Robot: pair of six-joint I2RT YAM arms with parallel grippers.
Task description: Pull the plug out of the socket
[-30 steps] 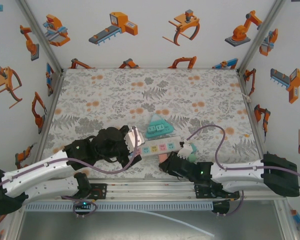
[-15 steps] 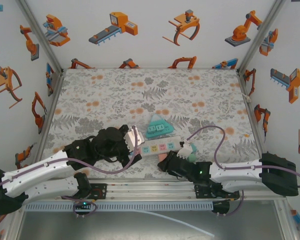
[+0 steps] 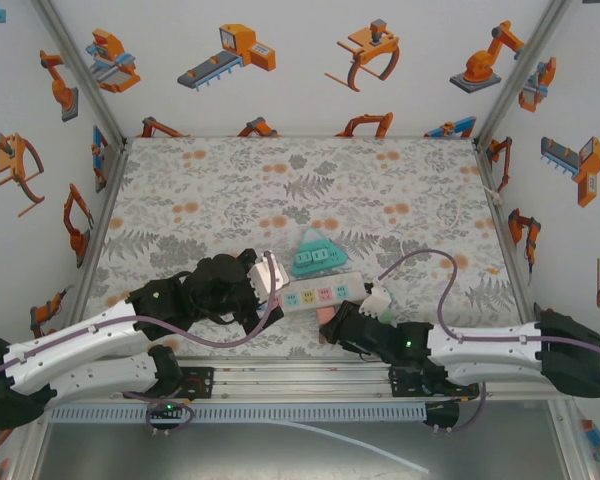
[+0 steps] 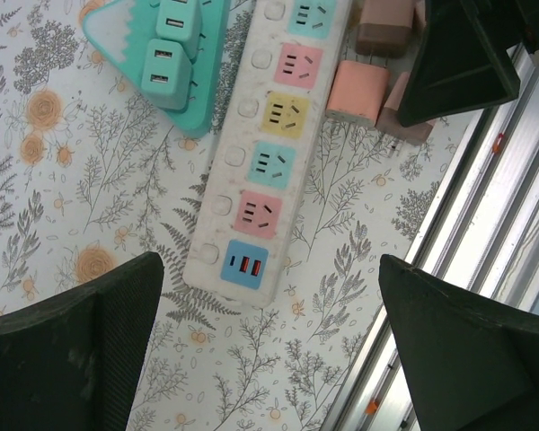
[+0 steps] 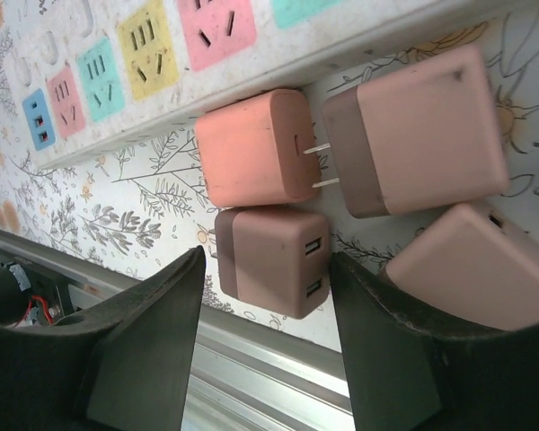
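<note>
- The left pincer [image 4: 269, 296] is released, its dark fingers spread wide on either side of the power strip's blue USB end.
- The power strip [image 4: 278, 135] is a long white plastic bar lying flat on the floral worktop [image 4: 72, 180]. It has a row of square faces: blue, pink, teal, yellow, pink, teal.
- A teal triangular holder [image 4: 108, 27] lies against the power strip's far side.
- On the power strip's near side lie loose matte cubes with rounded corners.
- One is a salmon block, touching the power strip's edge.
- Just beside it lies a dusky-pink plug [image 5: 269, 260] with two USB slots.
- The right pincer [image 5: 268, 260] is released, its fingers flanking the dusky-pink plug closely.
</note>
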